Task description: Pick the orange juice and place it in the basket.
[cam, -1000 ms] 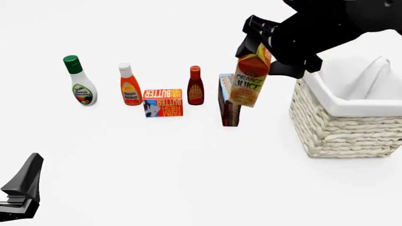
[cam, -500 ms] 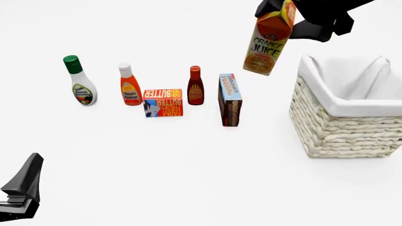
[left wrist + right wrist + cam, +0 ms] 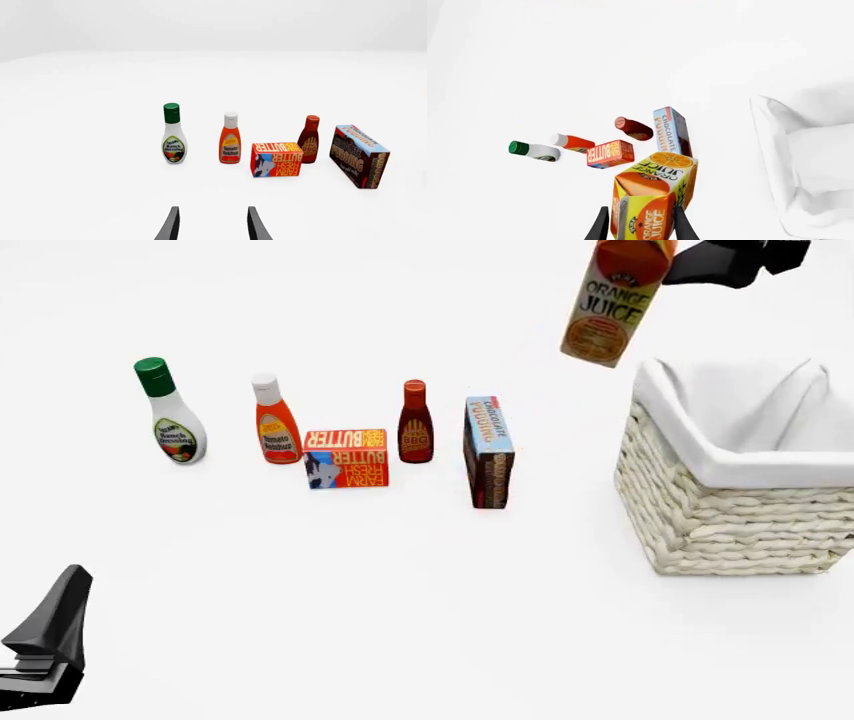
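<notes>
Wicker basket shows only white lining; right claw grips orange juice aloft; left claw released.

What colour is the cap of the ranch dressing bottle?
Green; the ranch dressing bottle shows best in the left wrist view.

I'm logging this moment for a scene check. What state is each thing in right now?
orange juice: lifted, tilted, held beside the basket, not yet in it
right gripper: shut on the carton
left gripper: open, holding nothing
basket: upright on the table
ranch dressing: upright, capped
ketchup bottle: upright, capped
BBQ sauce: upright, capped
butter box: lying on its side
pudding box: standing on edge
</notes>
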Available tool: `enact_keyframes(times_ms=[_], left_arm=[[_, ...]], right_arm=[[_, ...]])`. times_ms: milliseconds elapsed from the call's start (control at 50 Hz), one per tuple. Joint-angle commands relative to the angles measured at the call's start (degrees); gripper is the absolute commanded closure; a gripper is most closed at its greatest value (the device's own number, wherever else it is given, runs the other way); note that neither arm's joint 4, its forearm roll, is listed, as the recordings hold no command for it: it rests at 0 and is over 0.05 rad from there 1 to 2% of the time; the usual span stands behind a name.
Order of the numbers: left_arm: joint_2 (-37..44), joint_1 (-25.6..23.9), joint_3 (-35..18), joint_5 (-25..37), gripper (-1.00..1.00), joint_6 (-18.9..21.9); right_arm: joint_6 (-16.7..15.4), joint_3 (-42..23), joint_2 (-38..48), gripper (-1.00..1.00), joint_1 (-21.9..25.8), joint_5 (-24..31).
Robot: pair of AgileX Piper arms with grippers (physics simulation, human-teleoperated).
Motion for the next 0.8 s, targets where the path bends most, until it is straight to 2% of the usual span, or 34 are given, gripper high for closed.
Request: enact_keyframes(times_ms=[20,260,380,600,800], left_arm=[[0.00,0.00,0.00,0.00,-1.00,0.00],[0.00,0.00,0.00,0.00,-1.00,0.00],[0.00,0.00,0.00,0.00,-1.00,0.00],[0.00,0.00,0.00,0.00,-1.00,0.00],[0.00,0.00,0.00,0.00,-1.00,0.00]], right_arm=[[0.03,-4.07,0.84,1.00,-5.66,2.38],[-1.12,-3.24,0.55,1.00,-12.53,2.98],[-1.14,-0.21,0.10,1.00,-16.42,1.90],[-1.18,1.23,1.72,1.00,-21.41,0.71],[-1.63,-0.45,5.23,1.00,-24.52,0.83]])
